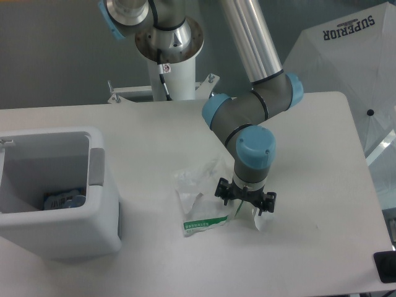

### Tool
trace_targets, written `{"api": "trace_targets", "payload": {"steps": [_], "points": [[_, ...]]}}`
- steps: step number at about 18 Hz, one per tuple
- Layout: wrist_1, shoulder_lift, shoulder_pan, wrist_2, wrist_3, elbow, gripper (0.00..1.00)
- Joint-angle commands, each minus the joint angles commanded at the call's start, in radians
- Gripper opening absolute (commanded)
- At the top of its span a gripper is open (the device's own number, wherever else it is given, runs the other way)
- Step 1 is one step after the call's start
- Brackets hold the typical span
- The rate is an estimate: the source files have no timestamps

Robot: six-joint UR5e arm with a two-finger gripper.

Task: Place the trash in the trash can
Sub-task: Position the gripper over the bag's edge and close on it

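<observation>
The trash (199,199), a wrinkly translucent white wrapper with a green printed strip on its near edge, lies flat on the white table in the middle. My gripper (246,213) points straight down just right of it, its fingers low at the wrapper's right edge. One finger (260,220) shows white; the gap is partly hidden by the wrist, with nothing clearly clamped. The trash can (55,192), a boxy grey-white bin with a grey tab on its right rim, stands at the left, far from the gripper.
A small bluish printed packet (64,200) lies inside the bin. The robot's base column (170,62) rises at the back of the table. A white umbrella-like cover (352,55) stands beyond the table's right edge.
</observation>
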Motion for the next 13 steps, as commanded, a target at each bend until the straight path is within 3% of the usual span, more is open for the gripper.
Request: {"api": "trace_targets", "payload": {"steps": [6, 9, 11, 13], "points": [[0.003, 0.009, -0.003, 0.000, 0.000, -0.034, 0.82], [0.005, 0.012, -0.003, -0.002, 0.000, -0.041, 0.63], [0.003, 0.015, -0.005, -0.003, -0.002, -0.043, 0.43], [0.002, 0.015, -0.005, -0.002, -0.003, -0.046, 0.32]]}}
